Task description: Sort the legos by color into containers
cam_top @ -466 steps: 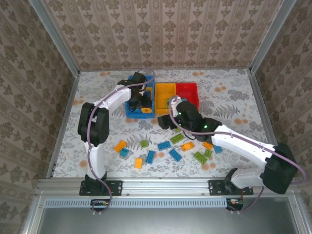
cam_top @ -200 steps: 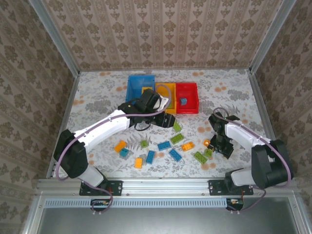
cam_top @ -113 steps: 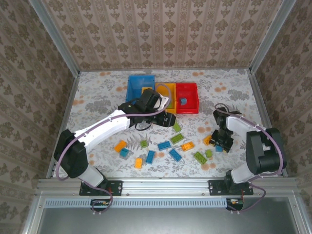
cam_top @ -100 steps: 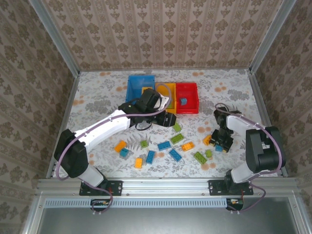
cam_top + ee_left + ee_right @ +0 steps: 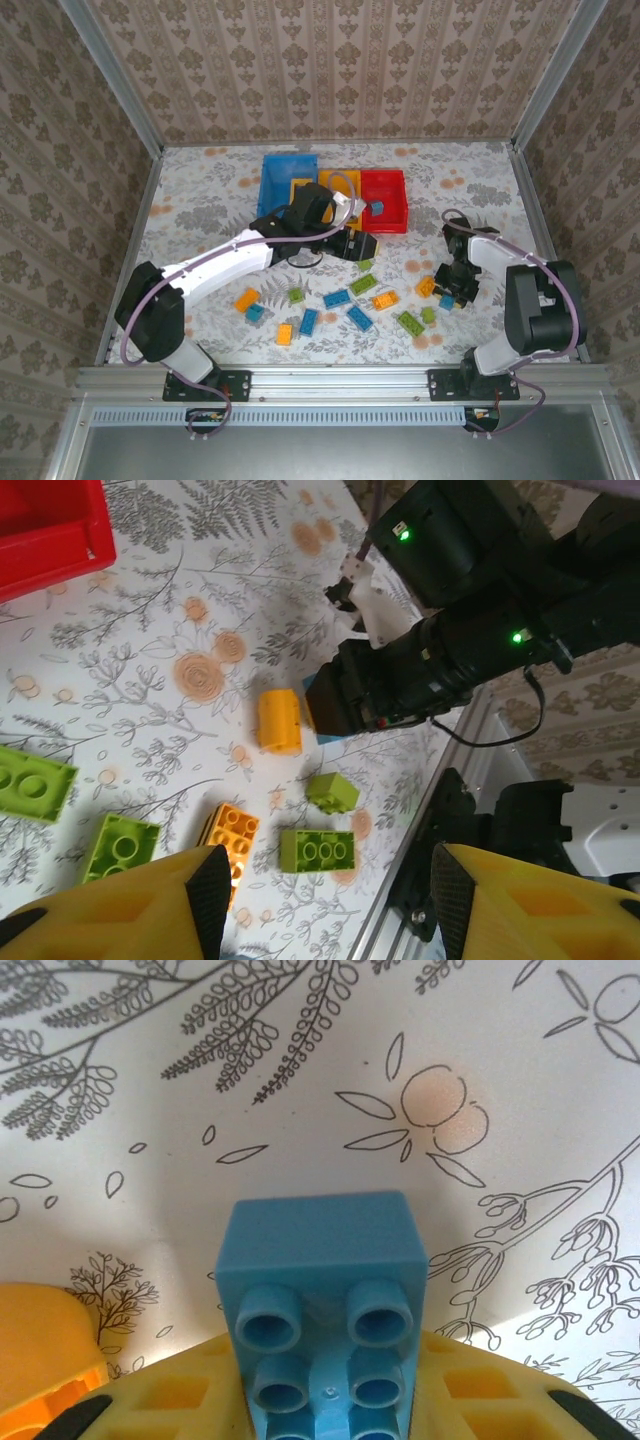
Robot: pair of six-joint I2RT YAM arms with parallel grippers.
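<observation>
Our right hand [image 5: 325, 1405] has its yellow fingers [image 5: 480, 1400] pressed against both sides of a small light-blue studded plastic brick [image 5: 320, 1260], which lies flat on the flowered table [image 5: 480, 1040]. The pads catch only its nearer end, so we judge it may swivel or drop on the lift. An orange plastic brick [image 5: 40, 1360] just left of this hand could get nudged. Farther off, our left hand [image 5: 320, 900] hangs with fingers apart and nothing between them, roughly between the right hand and the blue rectangular plastic bin [image 5: 272, 172]; the arms might collide in crossing.
</observation>
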